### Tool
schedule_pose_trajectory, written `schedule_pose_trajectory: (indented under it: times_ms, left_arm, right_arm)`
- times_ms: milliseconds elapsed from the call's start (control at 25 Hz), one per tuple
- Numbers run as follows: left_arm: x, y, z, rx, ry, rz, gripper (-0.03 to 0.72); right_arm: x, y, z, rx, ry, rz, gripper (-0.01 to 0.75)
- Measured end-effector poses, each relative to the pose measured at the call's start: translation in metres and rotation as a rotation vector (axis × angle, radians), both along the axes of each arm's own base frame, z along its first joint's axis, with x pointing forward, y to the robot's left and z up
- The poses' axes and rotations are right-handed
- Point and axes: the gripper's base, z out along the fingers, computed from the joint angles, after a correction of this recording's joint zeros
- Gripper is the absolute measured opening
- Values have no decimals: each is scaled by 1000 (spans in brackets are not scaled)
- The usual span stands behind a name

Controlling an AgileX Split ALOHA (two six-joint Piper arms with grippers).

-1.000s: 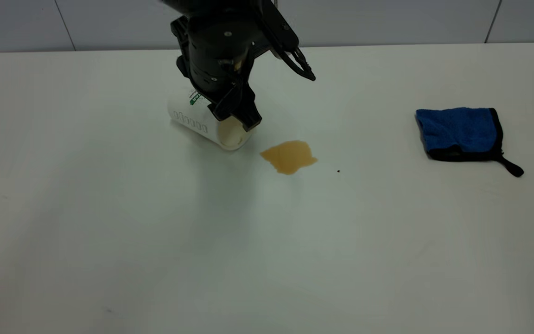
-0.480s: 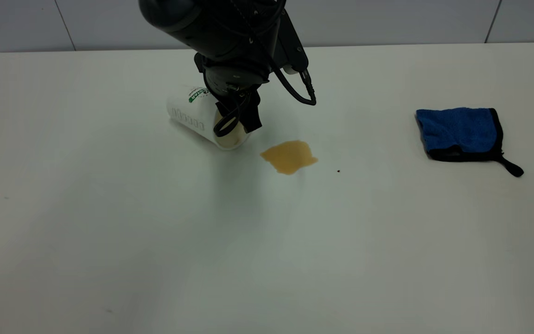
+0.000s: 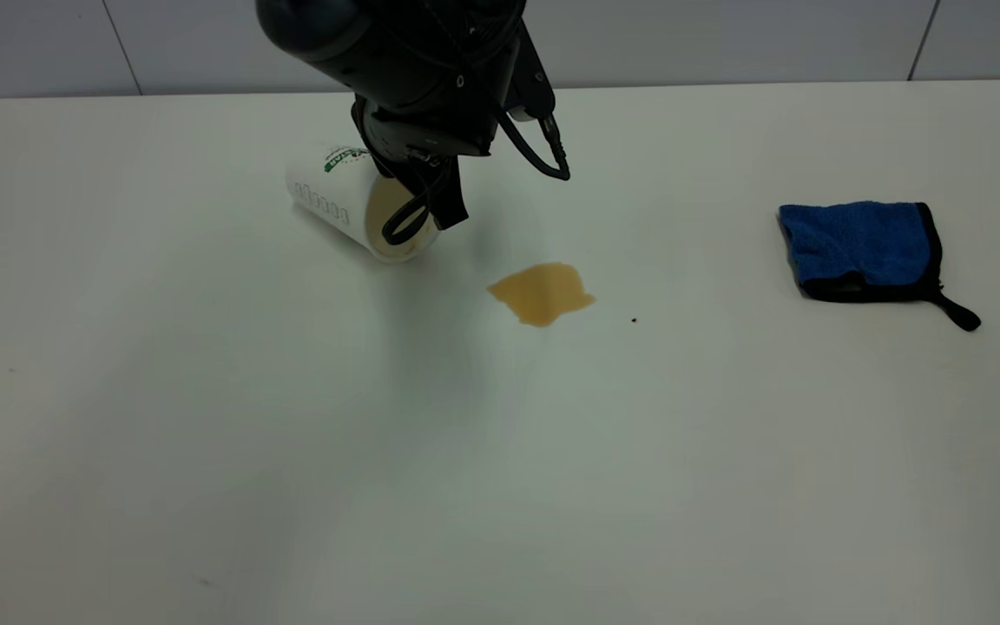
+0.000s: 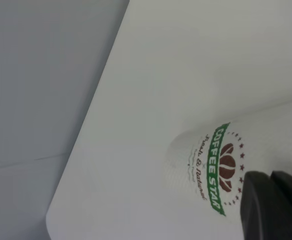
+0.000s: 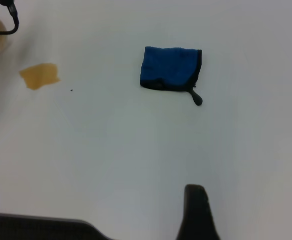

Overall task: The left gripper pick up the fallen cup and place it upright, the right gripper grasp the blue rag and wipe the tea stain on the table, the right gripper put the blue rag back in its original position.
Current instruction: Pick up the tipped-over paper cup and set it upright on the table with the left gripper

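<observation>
Dim, even light; soft shadows

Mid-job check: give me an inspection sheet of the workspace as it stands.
Surface: white table, wet only at the stain.
Cup: tilted, mouth toward the camera, gripped at the rim.
Stain: amber puddle, unwiped, right of the cup.
Rag: folded, far right, untouched.
Clutter: dark speck near the stain.
Left end effector: shut on the cup.
Right end effector: away from the rag; only one finger shows.
Cables: black loop hanging off the left arm.
Surroundings: grey wall behind.
</observation>
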Motion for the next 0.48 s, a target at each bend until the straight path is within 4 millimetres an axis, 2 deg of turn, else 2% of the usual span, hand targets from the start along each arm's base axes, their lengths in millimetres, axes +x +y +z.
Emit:
schedule_pose_trajectory:
  times_ms: [320, 480]
  left_arm:
    - [-1, 1, 10, -40, 2, 49, 8]
    - [-9, -8, 8, -49, 38, 40, 72]
  right_arm:
    - [0, 0, 0, 0, 0, 0, 580]
    - [0, 0, 0, 0, 0, 0, 580]
